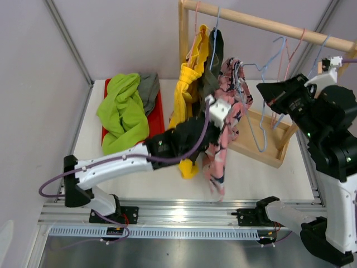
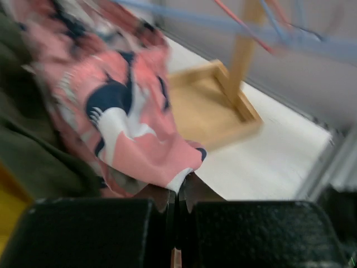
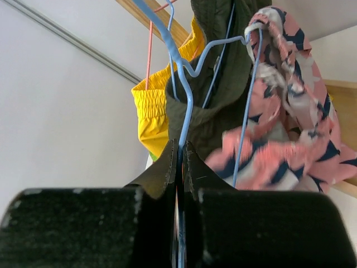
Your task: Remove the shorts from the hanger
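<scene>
The pink floral shorts are thin, soft cloth, light and limp. They will probably fold and stretch under a pull instead of resisting it, and the cloth may catch on the thin wire. A pinch on the hem or on the gathered waistband looks like the safest place to take hold.

A corner of the lower hem lies directly between the jaws of the left gripper. These jaws are closed completely on it, and the rest of the shorts rises above them and to their left.

The waistband is draped over the blue hanger, above and to the right of the jaws of the right gripper. These jaws are shut tight on the wire of the hanger, which runs straight up from between them.

The olive shorts hang just behind this wire, and the yellow shorts are up and left of it. Both are not yet removed.

The lime green shorts and the grey shorts lie on a red tray on the counter, well apart from both pairs of jaws
</scene>
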### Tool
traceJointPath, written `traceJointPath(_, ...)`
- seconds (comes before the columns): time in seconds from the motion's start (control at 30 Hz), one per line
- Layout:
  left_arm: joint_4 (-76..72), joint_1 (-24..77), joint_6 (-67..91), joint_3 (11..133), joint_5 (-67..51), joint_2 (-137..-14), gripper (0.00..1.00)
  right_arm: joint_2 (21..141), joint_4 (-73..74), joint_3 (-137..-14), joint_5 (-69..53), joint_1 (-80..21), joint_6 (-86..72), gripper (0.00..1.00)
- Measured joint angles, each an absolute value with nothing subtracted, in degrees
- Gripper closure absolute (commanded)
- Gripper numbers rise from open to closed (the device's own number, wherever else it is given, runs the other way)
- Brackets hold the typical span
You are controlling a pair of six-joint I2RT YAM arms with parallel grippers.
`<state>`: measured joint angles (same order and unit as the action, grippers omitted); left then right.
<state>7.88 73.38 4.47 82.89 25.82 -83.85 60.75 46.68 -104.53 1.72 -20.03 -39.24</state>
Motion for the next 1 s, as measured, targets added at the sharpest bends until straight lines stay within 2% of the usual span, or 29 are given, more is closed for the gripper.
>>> traceJointPath(0.07,11.77,69.25,4.43,93.32,25.3,-88.99,1.0,59.09,47.64,-104.55,2.55,-20.01,-39.2,1.0)
traceJointPath(0.17,14.63,65.95,4.47,100.18,25.1,-92.4,1.0,59.22,49.25,-108.03,3.75,-20.01,-38.65,1.0)
traceJointPath(0.23,16.05,65.56,4.62,100.51,24.58,-92.82,1.0,61.01,49.3,-111.63,4.73,-20.01,-37.5,1.0)
traceJointPath(0.37,16.6,68.49,6.28,87.26,23.9,-87.13,1.0,67.92,49.52,-120.29,6.2,-19.31,-34.81,1.0)
traceJointPath(0.53,26.7,79.24,10.87,75.22,28.4,-77.6,1.0,77.01,48.45,-125.97,5.04,-13.87,-32.49,1.0)
traceJointPath(0.7,41.93,86.02,17.17,76.62,37.34,-67.7,1.0,81.8,46.41,-121.27,0.47,-7.33,-32.67,1.0)
traceJointPath(0.87,52.88,85.86,20.12,84.18,47.13,-59.88,1.0,80.71,43.44,-114.32,-2.07,-5.69,-33.1,1.0)
traceJointPath(1.0,56.95,82.11,18.7,88.4,52.58,-57.3,1.0,76.36,39.0,-107.46,-3.16,-5.5,-33.69,1.0)
